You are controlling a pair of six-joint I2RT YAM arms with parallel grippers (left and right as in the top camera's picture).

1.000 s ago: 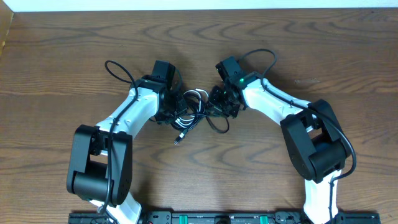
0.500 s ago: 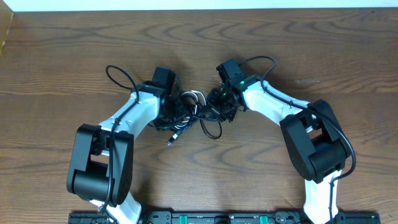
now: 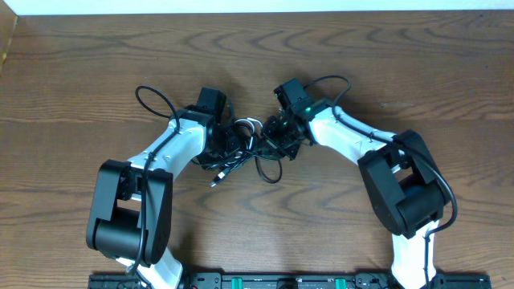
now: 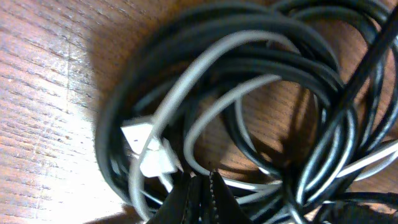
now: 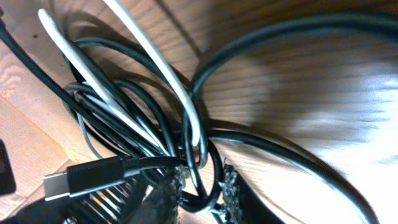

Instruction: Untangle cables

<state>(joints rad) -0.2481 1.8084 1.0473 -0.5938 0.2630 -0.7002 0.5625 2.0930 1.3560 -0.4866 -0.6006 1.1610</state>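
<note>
The cables (image 3: 250, 149) lie in one tangled bunch on the wooden table between my two grippers: several black cords and one white one. A black plug end (image 3: 215, 182) trails toward the front left. My left gripper (image 3: 231, 144) is at the bunch's left side. In the left wrist view its fingers (image 4: 203, 186) are pressed together on the coils, next to a white plug (image 4: 146, 149). My right gripper (image 3: 279, 138) is at the bunch's right side. In the right wrist view (image 5: 200, 186) its jaws stand apart, with black and white strands (image 5: 155, 62) running between them.
The bare wooden table (image 3: 385, 48) surrounds the bunch. Thick black arm wires arch beside each wrist, one at the left (image 3: 152, 95) and one at the right (image 3: 337, 80). A black USB-C plug (image 5: 74, 177) lies by the right fingers. Both arm bases stand at the front edge.
My right gripper and the cable bunch have shifted a little to the left. The trailing plug end and the lower loop have slid left with them.
</note>
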